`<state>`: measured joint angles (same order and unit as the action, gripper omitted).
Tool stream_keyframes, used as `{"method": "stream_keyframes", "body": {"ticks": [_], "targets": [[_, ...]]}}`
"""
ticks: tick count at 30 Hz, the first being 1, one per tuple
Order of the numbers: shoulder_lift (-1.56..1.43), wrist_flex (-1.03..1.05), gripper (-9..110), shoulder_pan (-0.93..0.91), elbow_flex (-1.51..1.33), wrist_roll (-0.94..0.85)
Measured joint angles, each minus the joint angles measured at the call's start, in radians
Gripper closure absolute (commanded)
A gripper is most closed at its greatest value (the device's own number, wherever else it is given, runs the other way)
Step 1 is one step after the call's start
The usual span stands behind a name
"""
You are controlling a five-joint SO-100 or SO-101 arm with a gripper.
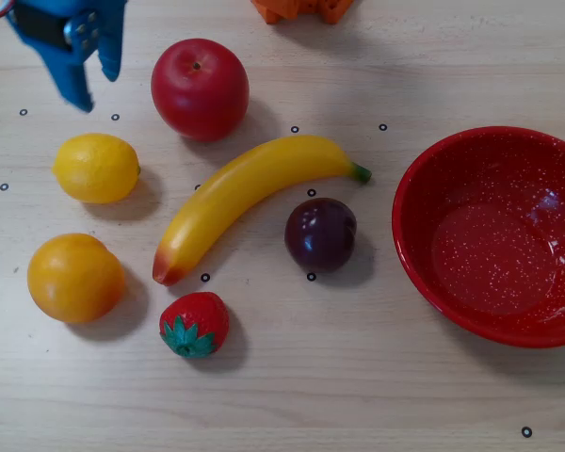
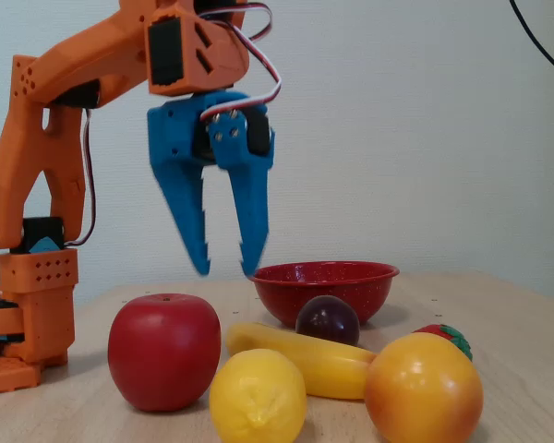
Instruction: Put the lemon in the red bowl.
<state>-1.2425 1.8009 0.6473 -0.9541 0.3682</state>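
From the fixed view I have the lemon (image 2: 258, 395) nearest the lens at the bottom centre, resting on the table (image 2: 526, 369), untouched; I judge nothing is done yet, and the approach, grasp, carry and drop are all left; behind it the gripper (image 2: 226, 269) hangs in the air with its jaws spread and empty; overhead, the lemon (image 1: 96, 168) lies at centre left, just below and apart from the gripper (image 1: 95, 90) in the upper left; farthest, the red bowl (image 1: 424, 179) sits empty at the right edge.
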Motion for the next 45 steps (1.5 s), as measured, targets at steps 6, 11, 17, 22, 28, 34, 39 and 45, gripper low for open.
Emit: {"method": "stream_keyframes", "body": {"ticks": [6, 11, 17, 22, 28, 34, 39, 45], "targets": [[0.067, 0.005, 69, 0.040, 0.026, 0.161], [0.083, 0.005, 55, 0.078, 0.028, 0.310], [0.152, 0.005, 50, 0.141, 0.028, 0.448], [0.156, 0.005, 48, 0.135, 0.028, 0.479], [0.196, 0.005, 43, 0.141, 0.026, 0.480], [0.213, 0.005, 41, 0.138, 0.025, 0.480], [0.253, 0.005, 39, 0.140, 0.005, 0.518], [0.267, 0.005, 39, 0.144, 0.005, 0.540]]}}
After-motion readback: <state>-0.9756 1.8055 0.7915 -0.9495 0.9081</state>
